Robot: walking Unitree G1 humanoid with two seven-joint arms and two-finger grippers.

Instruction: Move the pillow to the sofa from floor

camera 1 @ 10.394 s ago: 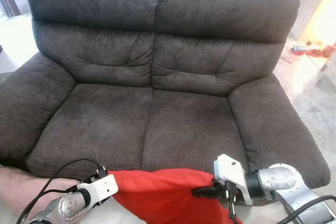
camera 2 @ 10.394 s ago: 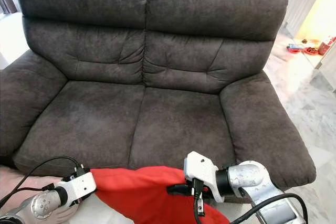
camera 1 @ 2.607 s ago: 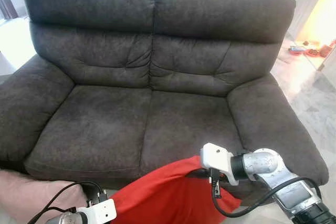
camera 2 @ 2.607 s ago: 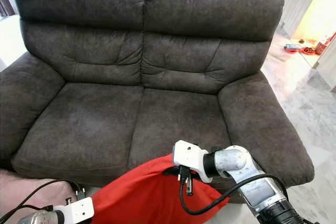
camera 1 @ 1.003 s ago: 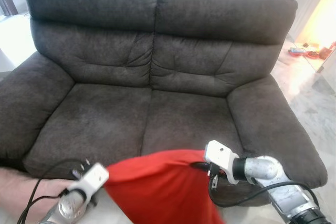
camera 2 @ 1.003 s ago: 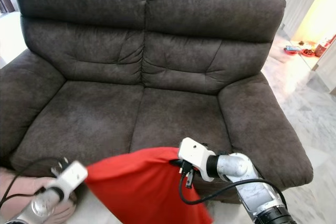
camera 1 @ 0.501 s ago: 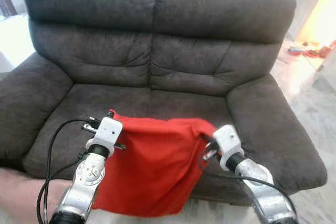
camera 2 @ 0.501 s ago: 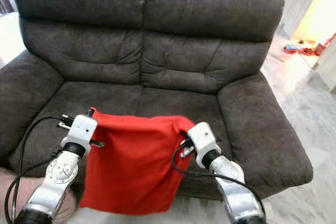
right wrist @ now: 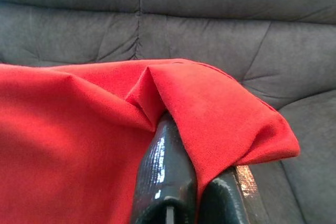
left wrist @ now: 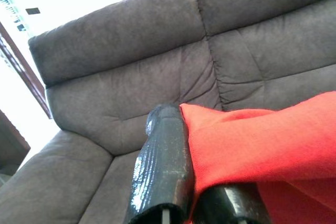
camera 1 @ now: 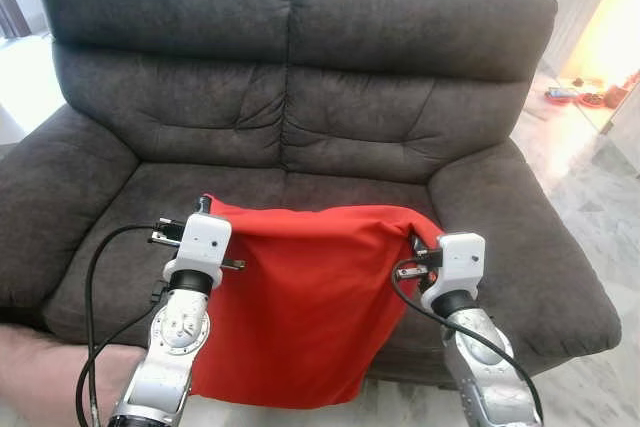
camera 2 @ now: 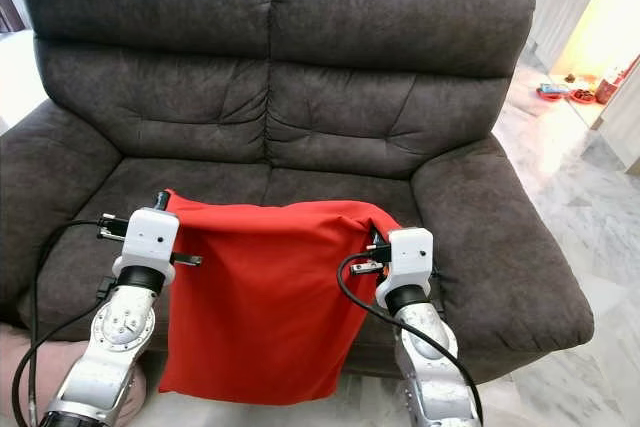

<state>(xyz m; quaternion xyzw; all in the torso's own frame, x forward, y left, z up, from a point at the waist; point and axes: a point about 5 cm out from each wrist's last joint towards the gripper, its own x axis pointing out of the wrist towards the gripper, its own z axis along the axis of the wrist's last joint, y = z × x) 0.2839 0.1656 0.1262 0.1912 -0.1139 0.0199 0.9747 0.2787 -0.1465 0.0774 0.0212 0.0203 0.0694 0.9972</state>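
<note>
Over the sofa (camera 1: 300,77) seat, the left end effector (camera 1: 203,205) and right end effector (camera 1: 415,244) are each pinching a top corner of the hanging red cloth, which next needs carrying forward and releasing.

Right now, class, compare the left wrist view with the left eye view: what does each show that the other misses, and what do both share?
Left wrist view alone: close up, one black finger pressed against the red cloth's corner.

Left eye view alone: the right gripper pinching the other top corner, the cloth hanging down in front of the seat, both armrests, and the marble floor.

Both: the dark grey fabric sofa, the cloth and the left gripper.
</note>
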